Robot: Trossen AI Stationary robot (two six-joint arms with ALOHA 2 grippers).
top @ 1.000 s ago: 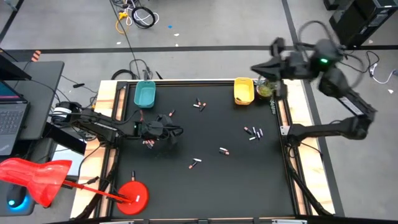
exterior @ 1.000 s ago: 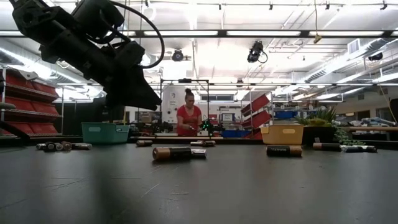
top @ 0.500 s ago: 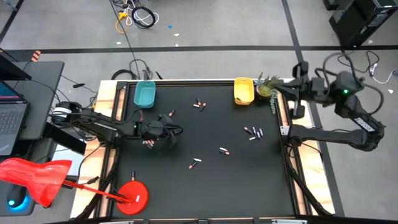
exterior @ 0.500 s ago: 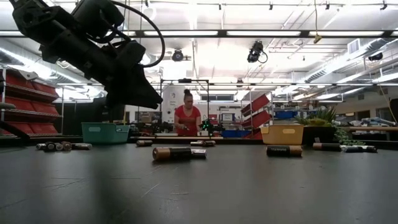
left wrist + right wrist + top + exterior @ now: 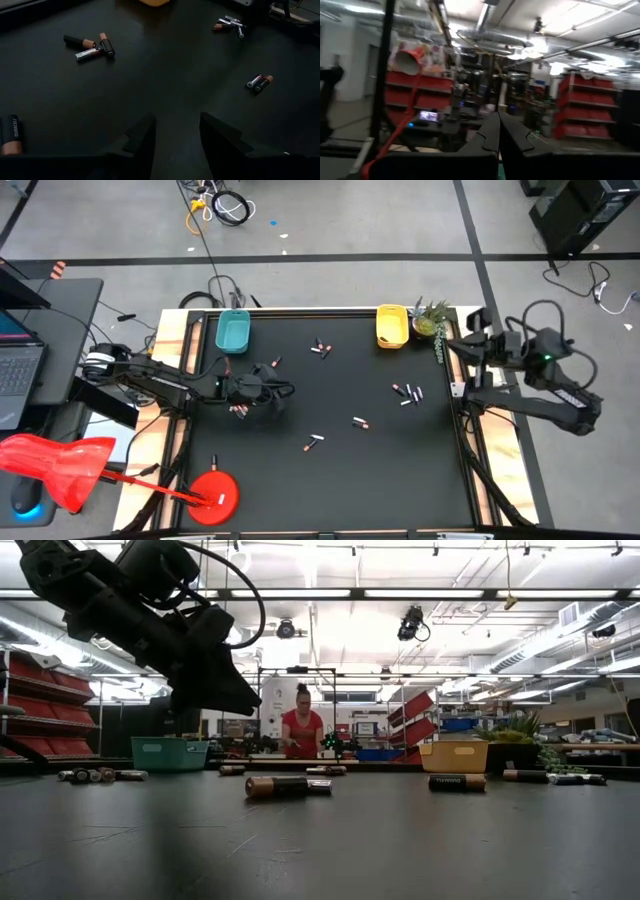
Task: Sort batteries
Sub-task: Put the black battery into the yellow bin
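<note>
Several small batteries lie scattered on the black table top [image 5: 340,480]: three near the back, a cluster [image 5: 407,393] at the right, a pair [image 5: 360,422] and another [image 5: 314,442] in the middle, and some [image 5: 238,408] beside my left arm. My left gripper [image 5: 283,390] hovers over the table's left part, open with nothing between its fingers [image 5: 142,137]. Ahead of it lie batteries [image 5: 90,45] and a pair [image 5: 260,82]. My right gripper [image 5: 468,348] hangs beyond the right table edge, shut [image 5: 498,117], pointing into the room.
A teal tray [image 5: 232,330] and a yellow tray [image 5: 391,325] stand at the back edge, with a small plant [image 5: 428,318] beside the yellow one. A red disc [image 5: 213,490] sits at the front left corner. A person [image 5: 303,730] stands far behind the table.
My right arm has swung away from above the yellow tray and lowered beyond the right table edge. The left arm and the batteries have stayed put.
</note>
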